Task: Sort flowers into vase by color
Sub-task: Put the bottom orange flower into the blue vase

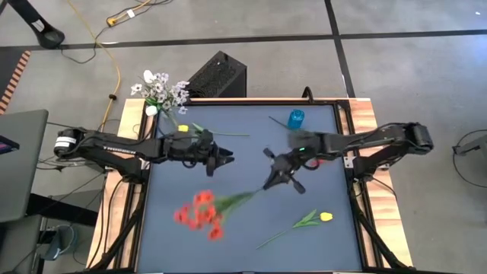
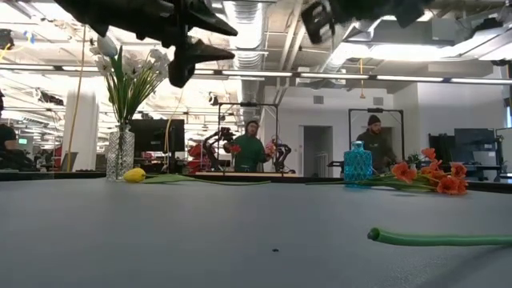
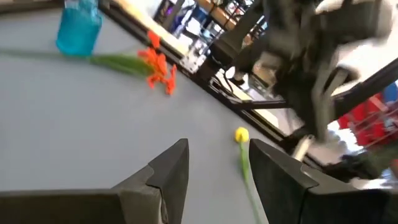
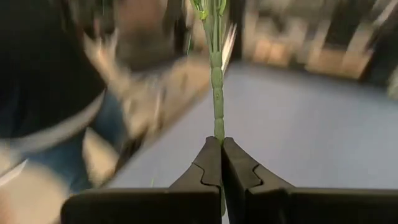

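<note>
My right gripper (image 1: 272, 181) is shut on the green stem of a bunch of red-orange flowers (image 1: 199, 213), above the middle of the table. My left gripper (image 1: 223, 160) is open and empty, just left of it, up off the table. A yellow flower (image 1: 326, 217) lies flat at the front right and also shows in the left wrist view (image 3: 241, 135). A second yellow flower (image 1: 183, 128) lies at the far left. White flowers (image 1: 160, 93) stand in a clear vase (image 2: 120, 152). More orange flowers (image 2: 432, 176) lie by the blue vase (image 1: 296, 118). My right gripper pinches the red-orange bunch's stem (image 4: 218, 127) between its two fingertips, near the stem's bare end. The fingers lie along the stem, which runs straight on from them toward the table's near left. The blooms (image 1: 199, 213) are held clear of the table.
The blue vase (image 2: 358, 164) stands at the far right and the clear vase at the far left corner. A black box (image 1: 219, 76) sits behind the table. The lying yellow flower's stem (image 2: 440, 238) crosses the front right. People stand in the room beyond.
</note>
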`<action>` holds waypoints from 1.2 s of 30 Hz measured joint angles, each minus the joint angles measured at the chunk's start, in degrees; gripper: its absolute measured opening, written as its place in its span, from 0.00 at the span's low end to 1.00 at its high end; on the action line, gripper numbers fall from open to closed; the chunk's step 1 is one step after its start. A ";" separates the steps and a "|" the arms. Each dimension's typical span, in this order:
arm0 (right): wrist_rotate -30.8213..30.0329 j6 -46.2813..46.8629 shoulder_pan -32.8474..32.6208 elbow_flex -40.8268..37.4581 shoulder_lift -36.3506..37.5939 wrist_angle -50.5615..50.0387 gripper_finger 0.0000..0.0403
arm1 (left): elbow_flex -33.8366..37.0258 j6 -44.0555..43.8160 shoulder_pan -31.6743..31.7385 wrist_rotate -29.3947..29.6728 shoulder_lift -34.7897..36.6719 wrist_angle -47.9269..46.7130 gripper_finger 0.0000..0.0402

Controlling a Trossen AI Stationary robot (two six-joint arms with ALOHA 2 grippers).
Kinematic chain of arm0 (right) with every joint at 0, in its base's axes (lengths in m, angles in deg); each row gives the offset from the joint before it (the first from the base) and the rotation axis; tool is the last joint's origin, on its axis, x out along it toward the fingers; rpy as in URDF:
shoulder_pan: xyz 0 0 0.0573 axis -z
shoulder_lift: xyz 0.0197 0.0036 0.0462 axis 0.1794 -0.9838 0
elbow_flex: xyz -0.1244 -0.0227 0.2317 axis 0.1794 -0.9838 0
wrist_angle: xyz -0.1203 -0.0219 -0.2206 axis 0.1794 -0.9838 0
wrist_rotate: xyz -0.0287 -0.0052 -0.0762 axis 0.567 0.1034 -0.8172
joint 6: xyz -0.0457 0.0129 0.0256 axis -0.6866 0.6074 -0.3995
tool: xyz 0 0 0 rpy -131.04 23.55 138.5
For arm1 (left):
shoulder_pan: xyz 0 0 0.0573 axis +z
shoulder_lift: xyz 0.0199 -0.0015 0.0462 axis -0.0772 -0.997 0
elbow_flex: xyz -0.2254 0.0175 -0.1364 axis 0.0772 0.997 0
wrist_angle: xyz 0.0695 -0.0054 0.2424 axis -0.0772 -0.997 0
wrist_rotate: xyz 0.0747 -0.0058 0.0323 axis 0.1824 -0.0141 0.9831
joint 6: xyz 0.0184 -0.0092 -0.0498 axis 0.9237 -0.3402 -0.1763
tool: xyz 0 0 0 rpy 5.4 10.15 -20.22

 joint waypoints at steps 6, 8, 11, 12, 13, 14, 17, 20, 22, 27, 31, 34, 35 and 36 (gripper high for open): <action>-3.91 14.85 3.06 -8.45 4.11 35.12 0.05 | 0.00 6.46 -3.88 5.72 0.15 3.31 0.38; -10.43 20.36 3.74 -9.11 3.80 38.98 0.05 | 0.00 8.69 -5.03 6.29 0.13 7.85 0.38; -18.64 26.32 3.69 -9.11 1.99 41.25 0.05 | -0.02 14.70 -6.92 8.72 0.17 16.33 0.38; -19.83 27.17 3.40 -9.11 1.05 42.75 0.05 | -0.02 17.42 -7.48 9.99 0.17 18.54 0.38; -20.21 27.64 3.13 -9.11 0.26 43.67 0.05 | -0.02 20.05 -7.95 11.37 0.17 20.63 0.38; -20.20 28.26 2.69 -9.10 -0.73 44.93 0.05 | -0.02 22.52 -8.26 12.66 0.17 22.51 0.38; -21.09 30.72 1.44 -9.02 -3.77 48.56 0.05 | -0.66 27.60 -8.79 15.04 0.17 24.91 0.38; -22.43 31.86 0.52 -8.06 -7.06 50.47 0.05 | -1.16 28.16 -8.82 15.51 0.17 24.81 0.38; -24.11 32.14 0.13 -6.88 -9.13 50.63 0.05 | -1.50 27.70 -8.83 15.53 0.17 24.53 0.38; -27.21 32.22 -0.80 -4.01 -13.04 51.19 0.05 | -1.51 26.18 -8.83 13.44 0.17 23.83 0.38; -27.46 32.22 -0.98 -2.72 -14.37 51.26 0.05 | -1.51 24.65 -8.82 12.87 0.12 24.19 0.38; -27.47 32.20 -0.98 -2.71 -14.45 51.00 0.04 | -1.51 24.57 -8.82 11.57 0.13 24.40 0.38; -27.47 32.20 -0.98 -2.71 -14.45 51.04 0.04 | -1.51 24.26 -8.83 11.34 0.13 24.37 0.38; -27.47 32.23 -0.98 -2.71 -14.41 51.12 0.04 | -1.51 23.63 -8.81 11.05 0.13 24.35 0.37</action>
